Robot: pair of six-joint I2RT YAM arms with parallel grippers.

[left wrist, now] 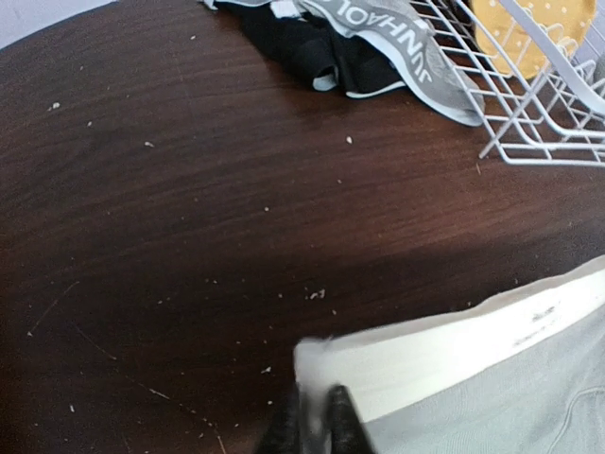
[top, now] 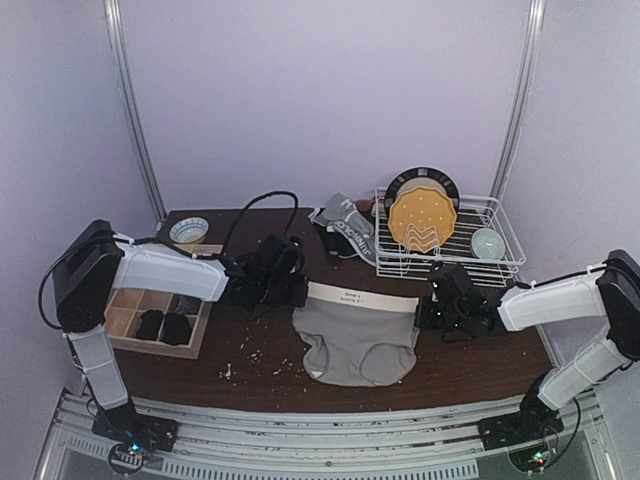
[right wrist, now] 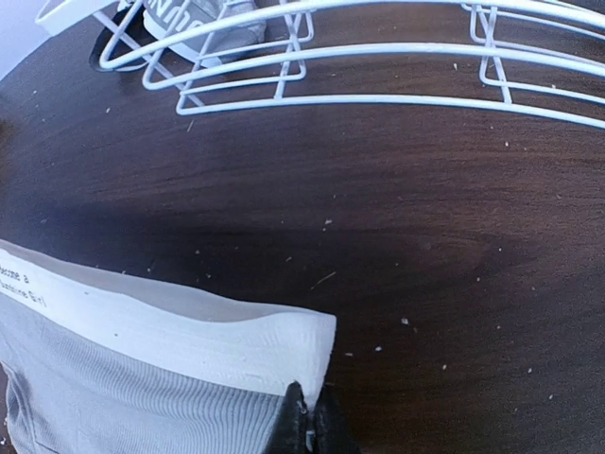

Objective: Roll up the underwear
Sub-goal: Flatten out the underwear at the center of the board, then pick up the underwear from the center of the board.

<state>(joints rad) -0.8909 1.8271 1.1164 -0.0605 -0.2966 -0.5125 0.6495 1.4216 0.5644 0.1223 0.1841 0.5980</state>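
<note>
Grey underwear (top: 355, 345) with a white waistband (top: 362, 296) lies flat on the dark table, waistband toward the back. My left gripper (top: 298, 291) is shut on the waistband's left corner (left wrist: 326, 369); its black fingertips (left wrist: 346, 424) pinch the white band. At the other end, my right gripper (top: 421, 312) is shut on the waistband's right corner (right wrist: 312, 355). The grey ribbed cloth (right wrist: 123, 397) spreads to the left in the right wrist view. More underwear, grey with a lettered band (left wrist: 397, 33) and black (left wrist: 302, 47), is piled at the back (top: 340, 228).
A white wire rack (top: 505, 262) at the back right holds a yellow plate (top: 420, 220) and a small bowl (top: 488, 243). A wooden divided box (top: 120, 310) on the left holds dark rolled cloth (top: 165, 326). A patterned bowl (top: 189, 231) sits behind it. Crumbs dot the table.
</note>
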